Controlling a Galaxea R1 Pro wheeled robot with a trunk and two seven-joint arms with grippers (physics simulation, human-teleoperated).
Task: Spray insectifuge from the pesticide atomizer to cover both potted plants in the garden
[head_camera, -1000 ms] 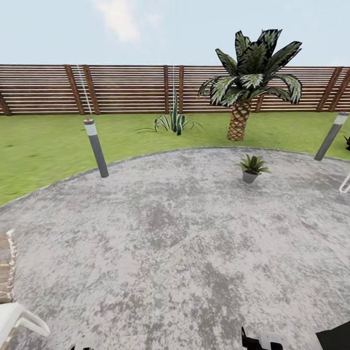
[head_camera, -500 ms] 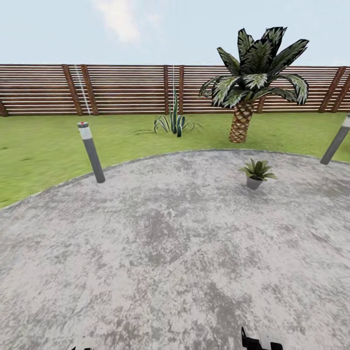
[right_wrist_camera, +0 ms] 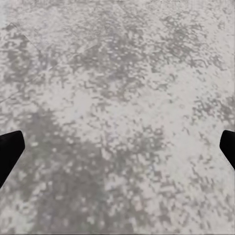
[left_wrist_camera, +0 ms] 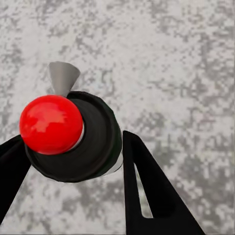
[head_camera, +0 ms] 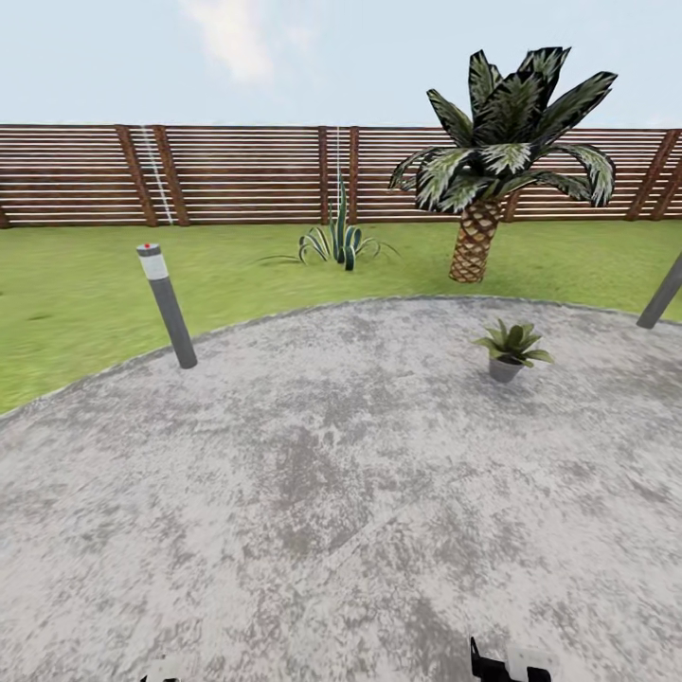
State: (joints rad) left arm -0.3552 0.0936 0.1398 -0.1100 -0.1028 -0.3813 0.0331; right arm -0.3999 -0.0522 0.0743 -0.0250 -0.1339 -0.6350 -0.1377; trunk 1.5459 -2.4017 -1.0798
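Head view: grey mottled paving (head_camera: pixel 313 493) is filling the near ground, curving into green lawn (head_camera: pixel 85 294) on the far side, with the brown slat fence (head_camera: pixel 237 175) running along the back. One potted plant (head_camera: pixel 512 349), a low green rosette in a small grey pot, is standing on the paving at the right, near the paving's far edge. A scaly-trunked palm (head_camera: pixel 488 180) is rising from the lawn beyond it; a spiky striped agave (head_camera: pixel 338 242) is sitting on the lawn left of the palm, near the fence. A grey bollard light (head_camera: pixel 167 305) is leaning at the left paving edge; a second post (head_camera: pixel 662 294) is cut by the right frame edge.

Left wrist view: the left hand (left_wrist_camera: pixel 73 161) is gripping the pesticide atomizer (left_wrist_camera: pixel 78 139), black fingers (left_wrist_camera: pixel 152 191) pressing on both sides of the dark bottle. The top is appearing as a glossy red ball with a pale grey nozzle cone beside it, seen end-on, so the bottle's body is hardly readable. Paving lies beneath.

Right wrist view: the right hand (right_wrist_camera: pixel 117 149) is spread wide, fingertips (right_wrist_camera: pixel 9 147) at opposite frame edges, holding nothing, over bare paving.
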